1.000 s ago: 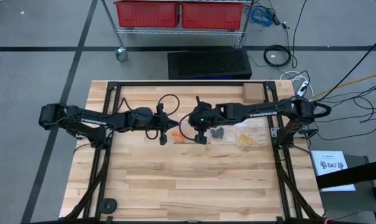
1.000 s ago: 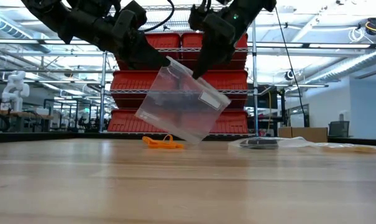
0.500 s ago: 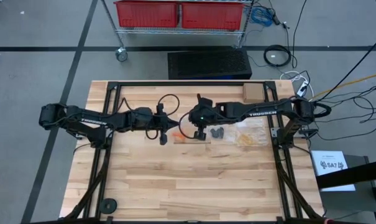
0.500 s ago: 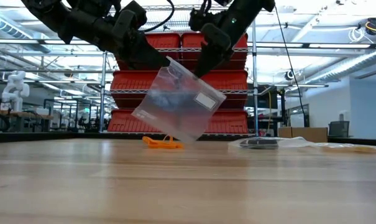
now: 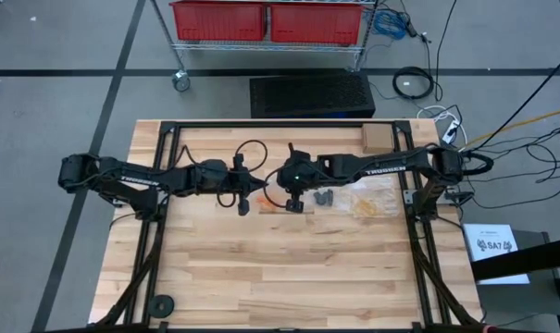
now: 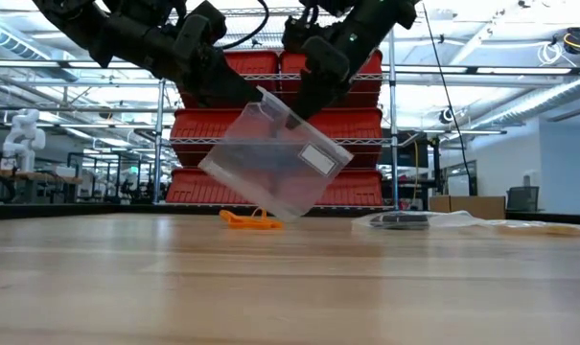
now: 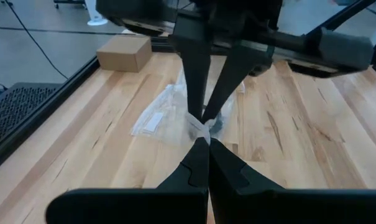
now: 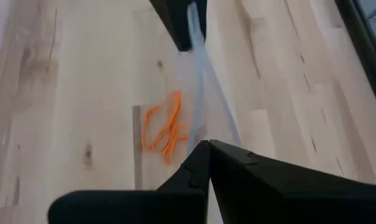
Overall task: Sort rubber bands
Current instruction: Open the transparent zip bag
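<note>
A clear plastic zip bag [image 6: 275, 163] hangs over the middle of the table. My left gripper [image 6: 258, 94] is shut on its upper edge and my right gripper is shut with its tips in the bag's mouth, close together. Under the bag a small heap of orange rubber bands [image 8: 165, 127] lies on the wood [image 6: 251, 220]. Black rubber bands lie in a second clear bag [image 5: 324, 197] to the right, flat on the table. Pale tan ones lie in a third bag [image 5: 372, 199] beyond it. My left gripper pinches the bag's upper edge [image 7: 200, 129] between its two fingertips, coming from the table's left and slanting slightly down. The bag hangs tilted below, clear of the table. My right gripper pokes its shut fingertips into the bag's mouth [image 8: 201, 134] just beside the left fingertips, slanting down from the table's right. The film's two edges spread from the left fingertips on either side of the right fingertips.
A cardboard box [image 5: 377, 139] sits at the far right of the table. A black round object [image 5: 161, 303] lies near the front left corner. The table's black frame rails [image 5: 159, 166] run along both sides. Bare wood spreads across the near half.
The hanging bag has swayed a little toward the table's left and partly back, its tilt shifting. My left gripper has kept its hold on the bag's upper edge.
</note>
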`<act>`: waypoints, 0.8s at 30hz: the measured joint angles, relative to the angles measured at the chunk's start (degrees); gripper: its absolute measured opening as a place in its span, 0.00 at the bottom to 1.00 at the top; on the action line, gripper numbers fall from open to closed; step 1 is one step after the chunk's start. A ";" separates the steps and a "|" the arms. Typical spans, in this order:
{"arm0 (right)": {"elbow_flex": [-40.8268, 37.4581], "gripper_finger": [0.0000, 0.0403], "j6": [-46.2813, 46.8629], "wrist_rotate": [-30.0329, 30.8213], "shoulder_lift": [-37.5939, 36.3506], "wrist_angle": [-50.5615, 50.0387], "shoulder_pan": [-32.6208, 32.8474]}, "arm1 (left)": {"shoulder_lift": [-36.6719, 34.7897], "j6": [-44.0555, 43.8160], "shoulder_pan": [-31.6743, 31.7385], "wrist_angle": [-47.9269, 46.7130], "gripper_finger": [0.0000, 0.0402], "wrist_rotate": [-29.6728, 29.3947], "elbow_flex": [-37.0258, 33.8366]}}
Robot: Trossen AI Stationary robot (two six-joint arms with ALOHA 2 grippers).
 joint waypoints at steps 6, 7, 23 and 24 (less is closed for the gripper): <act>0.04 0.00 -1.85 1.51 1.79 1.45 0.00 | 0.02 0.34 0.24 -0.10 0.00 0.00 0.00; 0.02 0.00 -2.00 3.51 1.84 -0.65 0.02 | 0.02 0.24 0.24 -0.16 0.00 0.00 0.00; -13.28 0.00 1.22 -5.66 0.75 21.38 0.81 | 0.06 -1.64 -1.41 -3.14 0.00 0.00 0.00; -13.10 0.00 1.73 -5.70 0.75 21.58 0.79 | 0.06 -1.68 -1.40 -3.05 0.00 -0.02 0.00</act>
